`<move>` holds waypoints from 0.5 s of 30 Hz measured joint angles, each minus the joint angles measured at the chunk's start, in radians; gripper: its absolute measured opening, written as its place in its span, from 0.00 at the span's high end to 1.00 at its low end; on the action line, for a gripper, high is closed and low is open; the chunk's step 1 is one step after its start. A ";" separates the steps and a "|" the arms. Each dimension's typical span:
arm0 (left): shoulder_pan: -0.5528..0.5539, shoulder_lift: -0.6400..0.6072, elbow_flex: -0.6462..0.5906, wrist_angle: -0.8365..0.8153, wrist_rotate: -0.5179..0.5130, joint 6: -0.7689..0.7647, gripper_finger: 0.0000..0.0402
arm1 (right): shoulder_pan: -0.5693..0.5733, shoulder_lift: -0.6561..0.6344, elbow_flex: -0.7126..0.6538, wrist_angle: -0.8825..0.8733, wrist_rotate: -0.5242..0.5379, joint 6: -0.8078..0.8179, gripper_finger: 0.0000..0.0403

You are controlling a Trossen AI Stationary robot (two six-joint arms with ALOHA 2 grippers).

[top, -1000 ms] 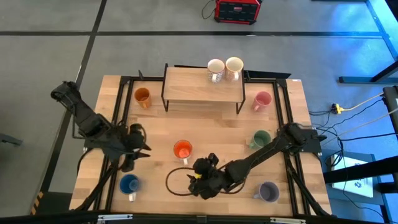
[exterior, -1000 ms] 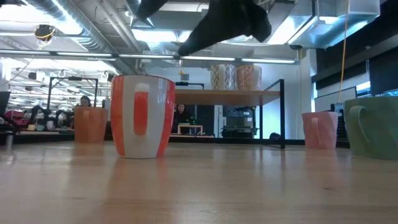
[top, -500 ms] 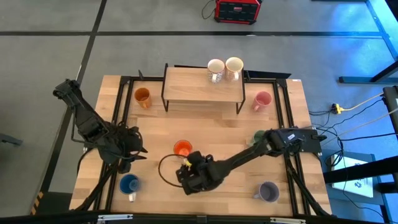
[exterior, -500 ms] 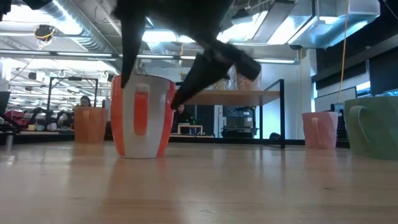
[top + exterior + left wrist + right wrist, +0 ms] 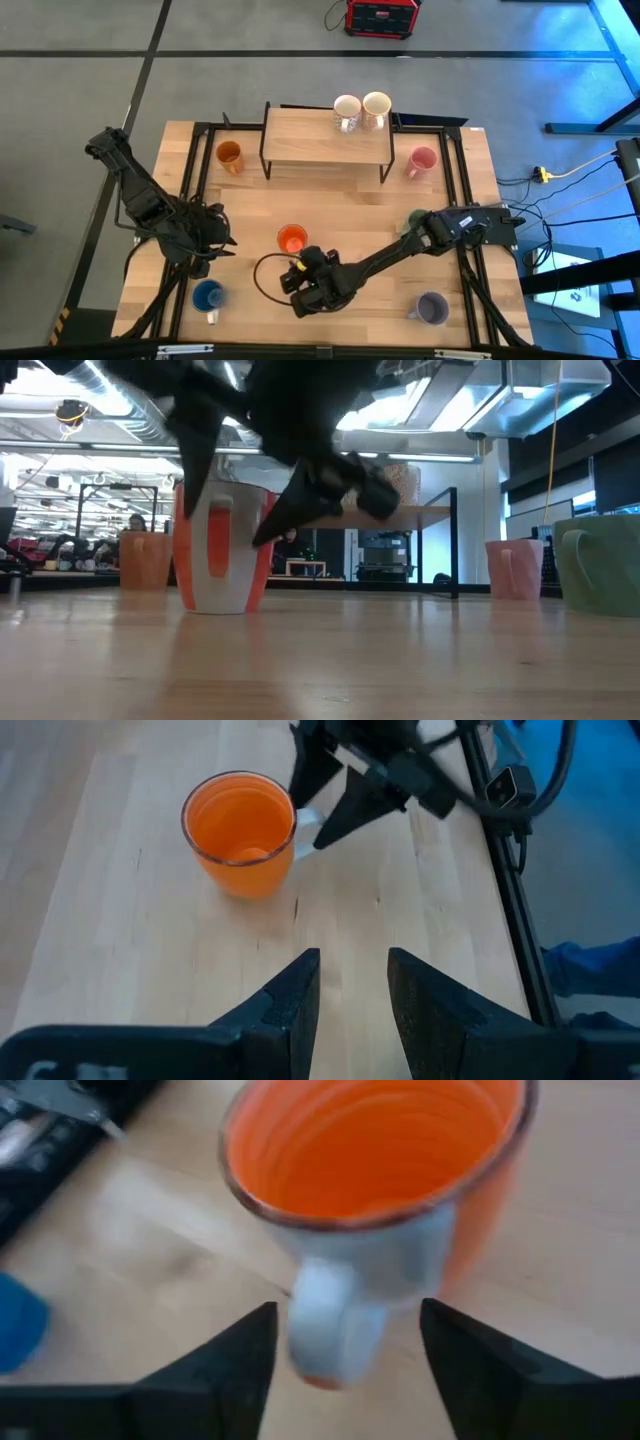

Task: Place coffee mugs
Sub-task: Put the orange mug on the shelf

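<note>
The red-orange mug [image 5: 292, 240] stands upright on its base at mid-table, white handle [image 5: 330, 1325] toward the near edge. My right gripper [image 5: 345, 1350] is open at that handle from the near side, one finger on each side; it also shows in the high view [image 5: 301, 272] and the low view [image 5: 250, 480]. My left gripper [image 5: 352, 970] hovers open over the table's left part [image 5: 207, 245], facing the same mug [image 5: 240, 830]. The blue mug [image 5: 208, 296] stands near it. My right gripper has its fingers [image 5: 210, 1370] on either side of the red-orange mug's handle, coming slanted down from the table's near side. I cannot tell whether either finger touches the handle. The mug's base stays on the table.
Two white mugs [image 5: 361, 110] stand on the raised shelf [image 5: 310, 135] at the far edge. The amber mug [image 5: 229, 155], pink mug [image 5: 422, 160], green mug [image 5: 415, 222] and lavender mug [image 5: 432, 307] stand around the table. A black cable loop [image 5: 262, 285] trails by the right gripper.
My right gripper has come down and moved toward the table's left and far side, up to the red-orange mug, until its fingers straddle the handle. In the low view the mug has shifted slightly. My left gripper has barely moved.
</note>
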 joint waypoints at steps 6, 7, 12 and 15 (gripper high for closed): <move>0.000 0.000 0.000 -0.005 0.002 0.018 0.71 | -0.001 0.023 0.002 0.029 0.035 -0.029 0.71; 0.000 0.000 0.000 -0.005 0.003 0.019 0.71 | -0.001 0.025 0.002 0.028 0.047 -0.029 0.76; 0.000 -0.001 0.000 -0.005 0.013 0.025 0.71 | 0.000 0.027 0.002 0.020 0.059 -0.072 0.92; 0.000 -0.007 0.000 -0.005 0.033 0.026 0.71 | 0.000 0.026 0.002 0.015 0.053 -0.082 0.92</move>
